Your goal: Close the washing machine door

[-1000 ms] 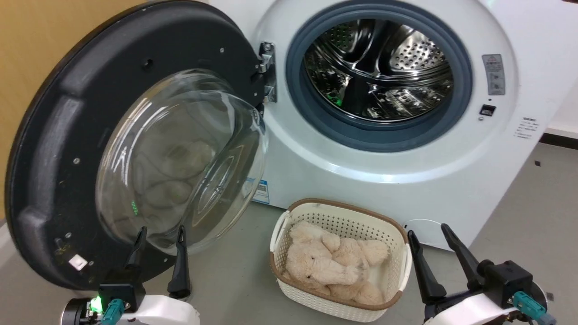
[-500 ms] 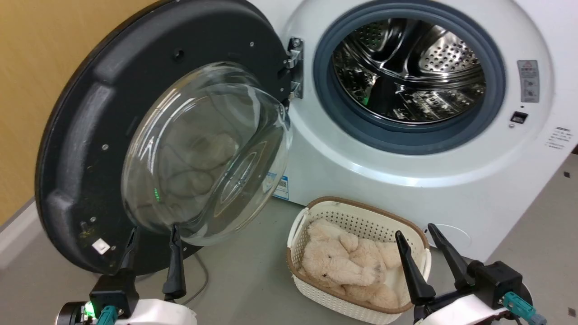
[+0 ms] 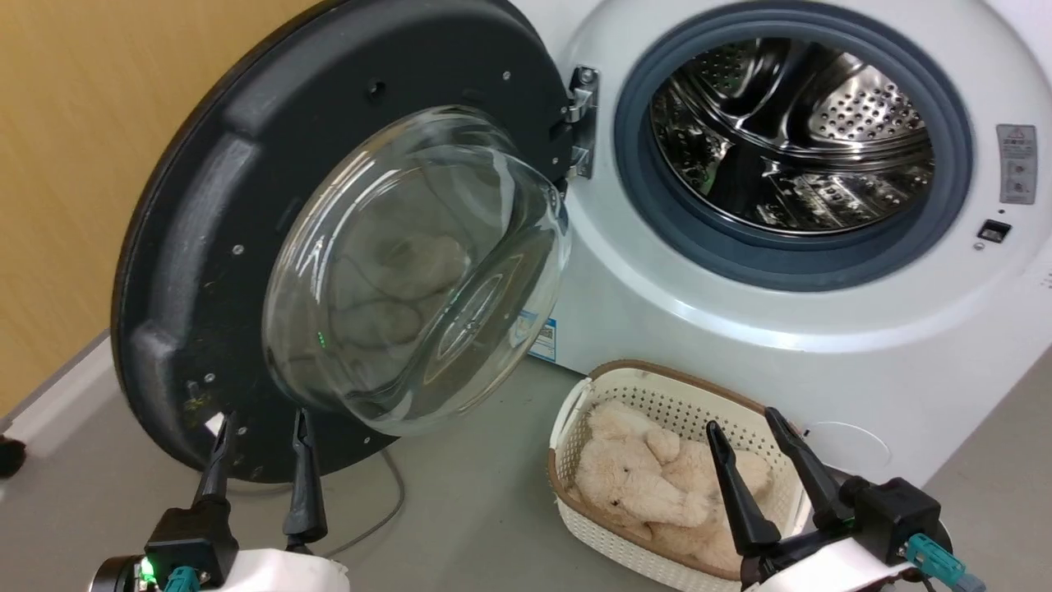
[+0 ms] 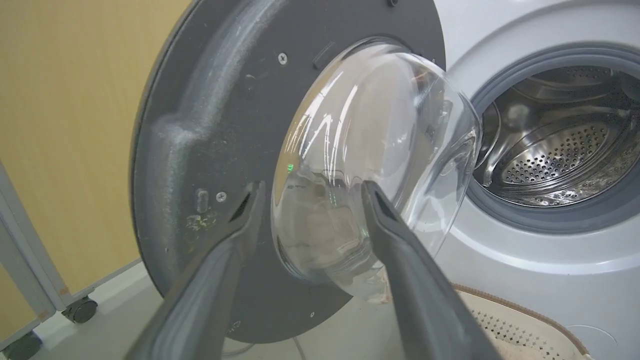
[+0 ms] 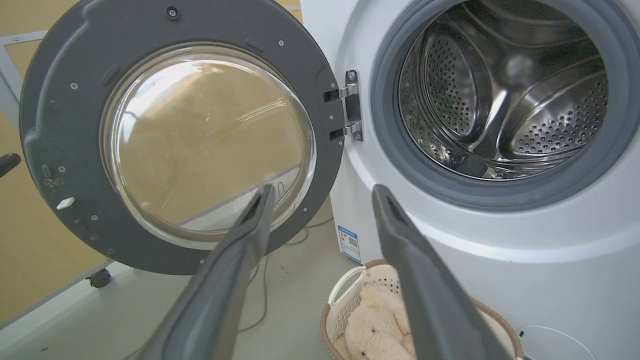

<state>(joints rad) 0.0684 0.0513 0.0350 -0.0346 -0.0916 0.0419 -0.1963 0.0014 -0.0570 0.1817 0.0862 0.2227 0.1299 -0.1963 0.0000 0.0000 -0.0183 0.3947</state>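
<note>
The washing machine door (image 3: 205,222) stands swung wide open to the left, its black rim and bulging glass bowl (image 3: 419,271) facing me, hung on a metal hinge (image 3: 582,123). The white washing machine (image 3: 822,345) shows its steel drum (image 3: 789,140) inside a grey gasket. My left gripper (image 3: 265,423) is open, its fingertips just short of the door's lower rim. My right gripper (image 3: 744,427) is open above the basket, holding nothing. The door (image 4: 200,125) looms close between the left fingers (image 4: 245,215). The right wrist view takes in the whole door (image 5: 55,100) and the drum (image 5: 505,90).
A white perforated basket (image 3: 612,386) with a beige plush toy (image 3: 649,485) sits on the grey floor before the machine. A yellow wall (image 3: 74,164) rises at left, behind the door. A cable (image 3: 386,501) lies on the floor. A caster wheel (image 4: 80,310) stands at lower left.
The whole head view has shifted: the camera has turned left, so door, machine and basket sit further right. Both grippers remain open. The left fingertips sit nearer the door's lower edge.
</note>
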